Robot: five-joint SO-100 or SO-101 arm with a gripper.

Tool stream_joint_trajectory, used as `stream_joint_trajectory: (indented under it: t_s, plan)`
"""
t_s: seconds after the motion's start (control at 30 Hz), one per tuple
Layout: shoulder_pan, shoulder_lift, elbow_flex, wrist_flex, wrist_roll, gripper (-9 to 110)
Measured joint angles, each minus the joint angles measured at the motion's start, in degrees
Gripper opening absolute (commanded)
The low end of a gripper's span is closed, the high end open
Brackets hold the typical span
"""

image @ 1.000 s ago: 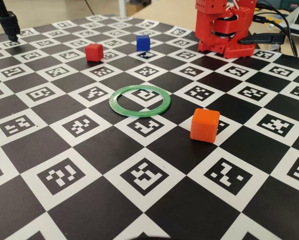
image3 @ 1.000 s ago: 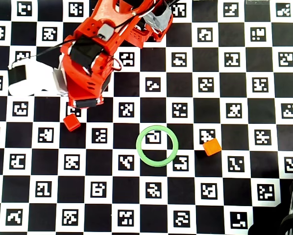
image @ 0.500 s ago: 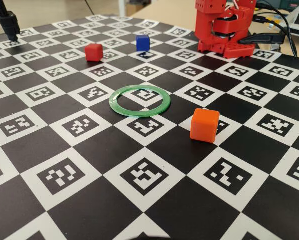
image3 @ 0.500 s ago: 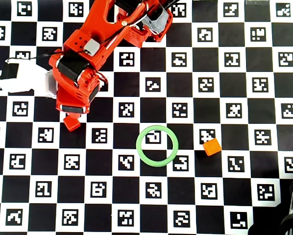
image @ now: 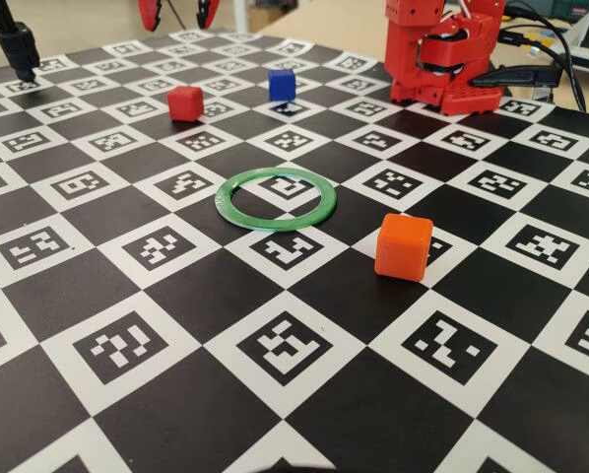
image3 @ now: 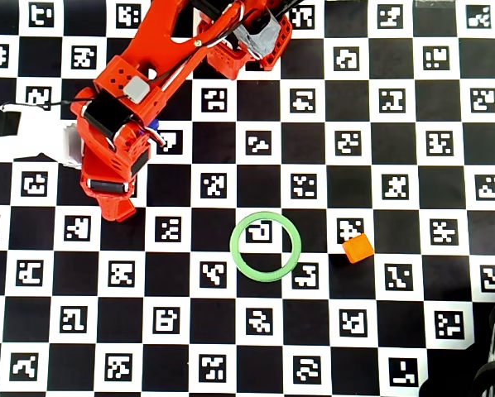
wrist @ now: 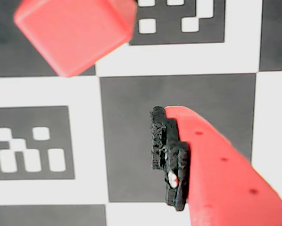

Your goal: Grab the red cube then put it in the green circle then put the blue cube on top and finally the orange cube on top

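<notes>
Fixed view: pincer (image: 177, 12) spread wide above red cube (image: 185, 102); board (image: 176, 296) carries unreadable coded markers.

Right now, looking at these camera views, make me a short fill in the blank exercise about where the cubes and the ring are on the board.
1. In the fixed view, the green circle has ____ cubes inside it.
2. In the fixed view, the cube nearest the camera is the ____ one.
3. In the wrist view, the cube at the top left is the ____ one.
4. In the overhead view, the orange cube lies to the ____ of the green circle.

Missing words: no; orange; red; right
</notes>
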Motion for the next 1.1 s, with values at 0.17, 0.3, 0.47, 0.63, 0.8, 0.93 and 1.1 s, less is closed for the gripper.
stream_joint_trajectory:
  t_s: [0.17,0.3,0.47,0.63,0.8,0.93,1.1]
  plan:
    - [0.0,0.0,4.0,-3.1,0.1,40]
    - [0.0,0.0,6.9,-5.9,0.1,40]
    - [0.0,0.0,10.9,-10.2,-0.9,41]
    - [0.0,0.0,14.1,-14.6,-1.3,41]
    - [0.0,0.0,16.3,-18.4,-1.7,42]
    - [0.0,-0.8,16.9,-20.6,-2.1,43]
    - [0.0,-2.8,16.9,-21.4,-2.3,43]
